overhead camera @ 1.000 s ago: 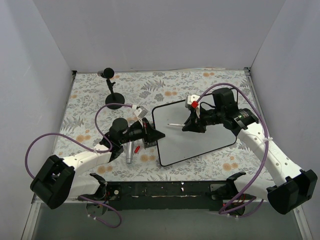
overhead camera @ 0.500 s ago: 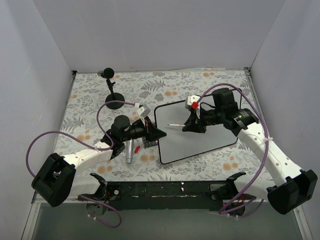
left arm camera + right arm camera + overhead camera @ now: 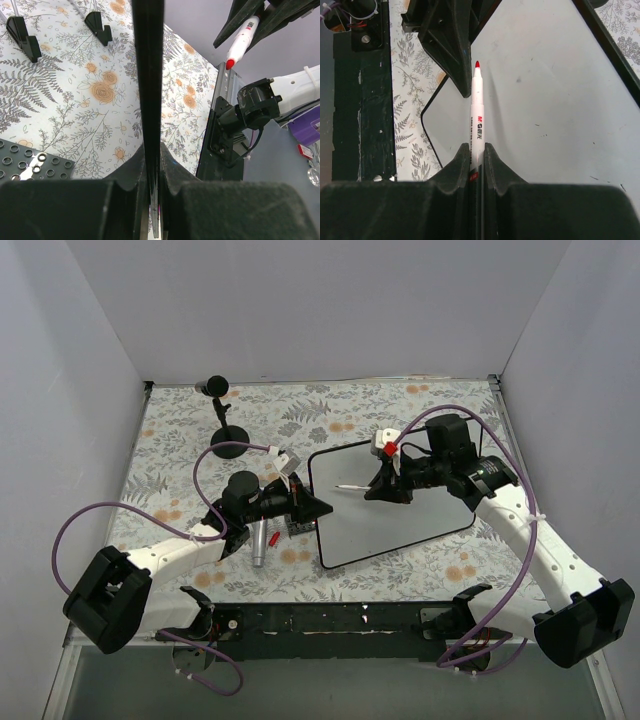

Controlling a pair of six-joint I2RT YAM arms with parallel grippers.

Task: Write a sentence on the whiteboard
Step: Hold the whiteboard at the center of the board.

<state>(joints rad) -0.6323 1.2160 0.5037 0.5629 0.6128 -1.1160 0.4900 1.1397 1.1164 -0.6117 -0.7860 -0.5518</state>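
We see three plain pale walls closing in the space: the back wall point(image 3: 320, 310) well beyond both grippers, the left wall point(image 3: 60, 390) well out from the left gripper point(image 3: 320, 510), the right wall point(image 3: 590, 360) outward of the right gripper point(image 3: 373, 492). Beneath both spreads a tablecloth point(image 3: 180, 440) printed with grey ferns and orange flowers. Behind them, at the near edge, runs a black bar point(image 3: 330, 620). The light is soft and even.
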